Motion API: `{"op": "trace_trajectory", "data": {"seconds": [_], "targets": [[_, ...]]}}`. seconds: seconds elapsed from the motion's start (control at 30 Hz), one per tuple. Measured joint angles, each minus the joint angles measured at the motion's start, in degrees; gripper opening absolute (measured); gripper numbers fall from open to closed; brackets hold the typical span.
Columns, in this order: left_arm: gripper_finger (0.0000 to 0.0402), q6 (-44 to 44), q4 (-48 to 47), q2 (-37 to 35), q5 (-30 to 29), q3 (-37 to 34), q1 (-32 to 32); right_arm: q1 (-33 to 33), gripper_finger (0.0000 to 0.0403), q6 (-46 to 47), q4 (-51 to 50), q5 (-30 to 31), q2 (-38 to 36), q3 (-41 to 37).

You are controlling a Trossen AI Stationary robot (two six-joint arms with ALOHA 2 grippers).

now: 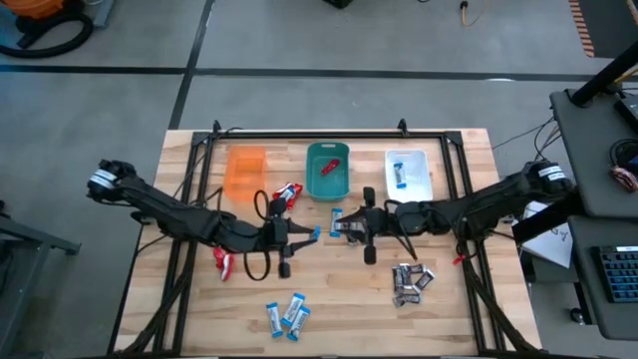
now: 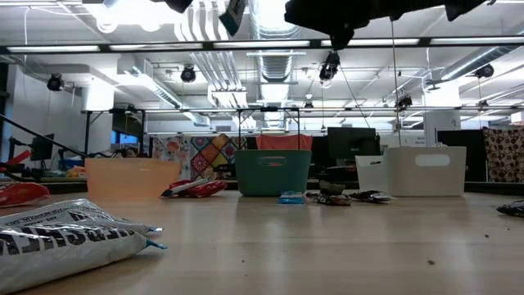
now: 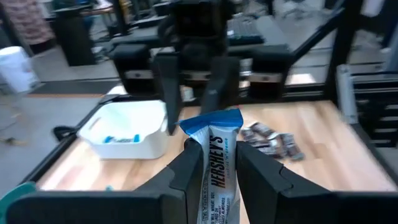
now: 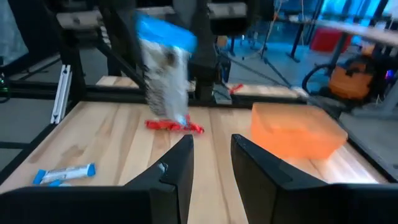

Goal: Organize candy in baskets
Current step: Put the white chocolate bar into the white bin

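Observation:
My left gripper [image 1: 304, 236] hovers over the middle of the table, shut on a blue-and-white candy bar [image 3: 221, 168]. My right gripper [image 1: 351, 227] faces it from the table's right, open, with its fingers [image 4: 211, 146] a short way from the bar [image 4: 163, 68] and touching nothing. The orange basket [image 1: 245, 172], teal basket [image 1: 327, 170] and whitish basket [image 1: 408, 173] stand in a row along the far side. A red bar lies in the teal one, a blue-and-white bar in the whitish one. My left gripper pinches the blue-and-white bar between its two fingers [image 3: 189, 165], which come about level from the table's left. The bar stands about upright across the fingers, and its blue crimped end [image 3: 211, 121] sticks up above the fingertips. It is lifted clear of the table.
Loose candy lies on the wood: red bars [image 1: 287, 192] near the orange basket and one [image 1: 221, 261] under the left arm, blue-and-white bars [image 1: 287, 314] at the near edge and one [image 1: 337, 223] under the right gripper, dark silver bars [image 1: 411, 281] at near right. A black frame borders the table.

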Motion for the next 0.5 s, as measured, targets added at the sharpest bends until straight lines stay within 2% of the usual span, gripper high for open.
{"op": "trace_trajectory", "data": {"seconds": [0.2,0.37,0.5], "targets": [[0.0077,-0.1,2.3,0.7,-3.1,-1.7,0.1,-0.1,0.01,-2.1,5.9,0.0,5.4,0.7],[0.0077,-0.4,11.6,0.1,-3.1,-7.4,0.4,-0.1,0.0102,-2.1,7.8,0.0,8.4,1.5],[0.0077,-0.7,15.5,-0.7,-3.8,-10.6,0.5,-0.1,0.012,-1.9,8.0,0.0,9.3,2.4]]}}
